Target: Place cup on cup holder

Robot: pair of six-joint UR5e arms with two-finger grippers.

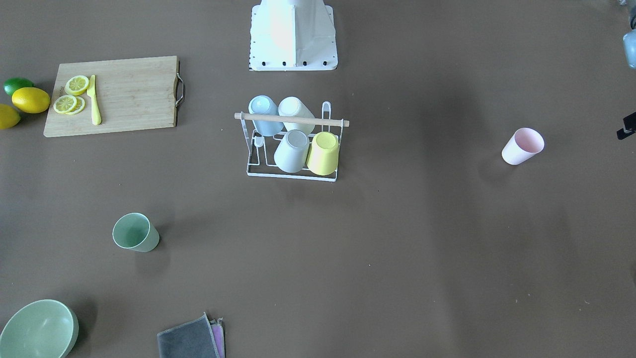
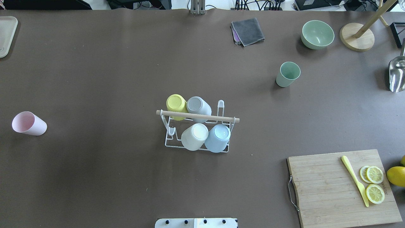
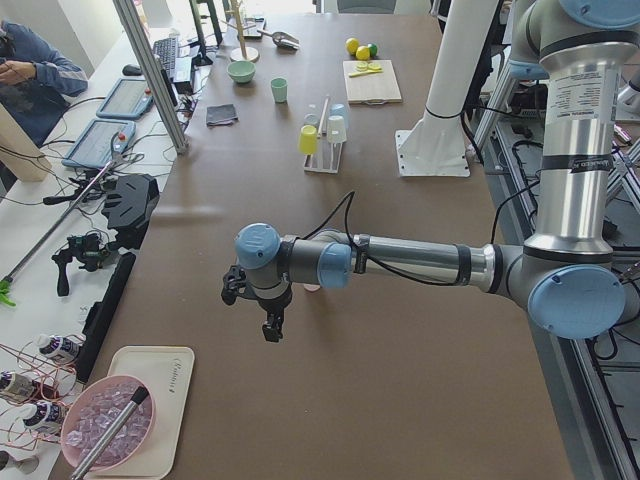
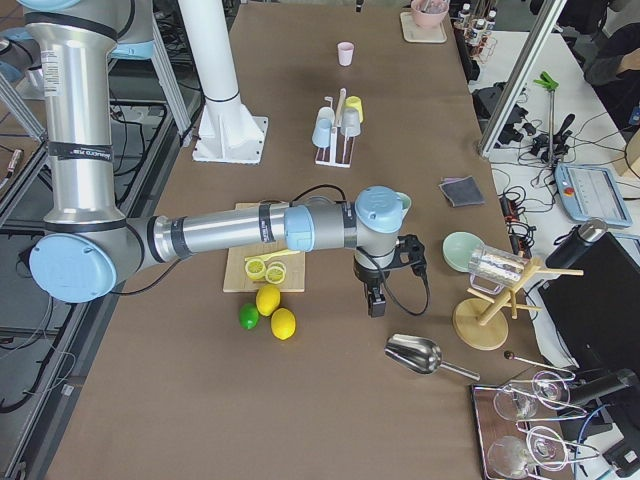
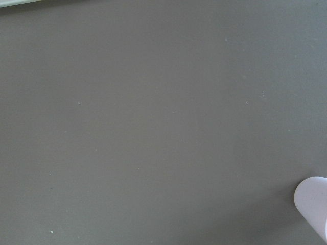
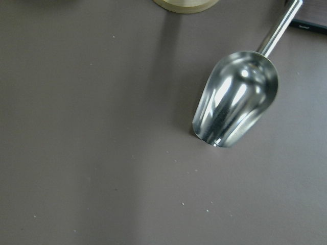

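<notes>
The white wire cup holder [image 2: 197, 116] with a wooden rod handle stands mid-table, also seen in the front-facing view [image 1: 293, 119]. It holds yellow, grey, white and blue cups upside down. A pink cup [image 2: 29, 123] stands alone at the left, and its edge shows in the left wrist view [image 5: 314, 204]. A green cup [image 2: 288, 74] stands at the far right. My left gripper [image 3: 272, 325] hangs above the table near the pink cup. My right gripper [image 4: 375, 300] hangs near the metal scoop. I cannot tell whether either is open or shut.
A cutting board [image 2: 345, 186] with lemon slices and a yellow knife lies near right. A green bowl [image 2: 317, 34], grey cloth [image 2: 247, 31], wooden stand [image 2: 357, 37] and metal scoop [image 6: 235, 97] sit along the far right. A tray [image 2: 6, 34] is far left.
</notes>
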